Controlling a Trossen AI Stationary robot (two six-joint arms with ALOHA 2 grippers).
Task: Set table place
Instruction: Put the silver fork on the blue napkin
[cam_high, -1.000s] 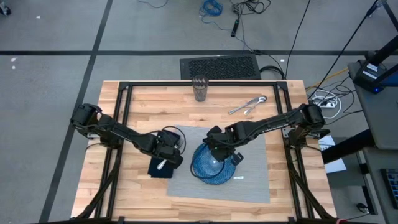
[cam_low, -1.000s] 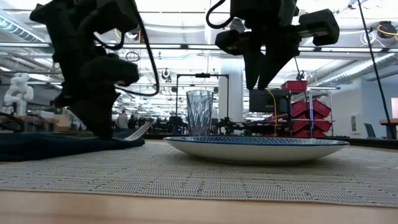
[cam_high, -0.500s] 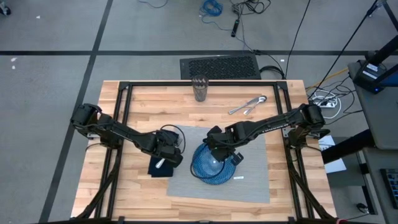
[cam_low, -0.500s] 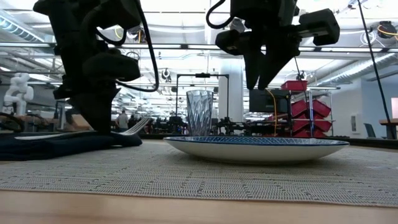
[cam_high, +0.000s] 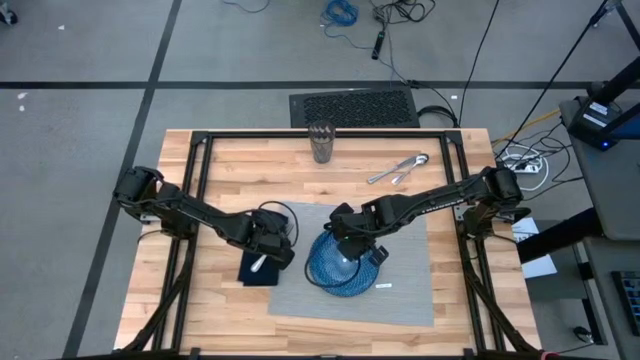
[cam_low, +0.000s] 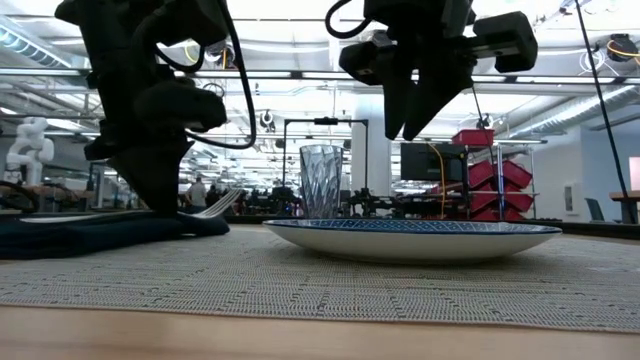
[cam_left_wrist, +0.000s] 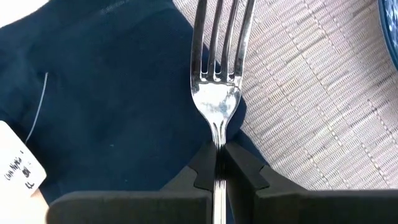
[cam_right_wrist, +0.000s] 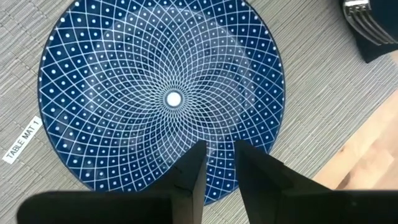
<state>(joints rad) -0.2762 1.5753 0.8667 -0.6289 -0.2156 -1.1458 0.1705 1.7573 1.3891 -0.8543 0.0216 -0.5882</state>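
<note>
Grey woven placemat (cam_high: 392, 285) lies on the near middle of the wooden tabletop (cam_high: 220, 160), carrying a blue patterned plate (cam_high: 340, 272), with a navy napkin (cam_high: 258, 272) at its left edge. Left pincer (cam_left_wrist: 219, 163) is clamped on a fork (cam_left_wrist: 217, 81) over the napkin, its tines reaching onto the mat, while the right pincer (cam_right_wrist: 217, 160) hangs above the plate, fingers slightly apart and empty. Farther back stand a glass (cam_high: 321, 142) and loose cutlery (cam_high: 398, 168).
</note>
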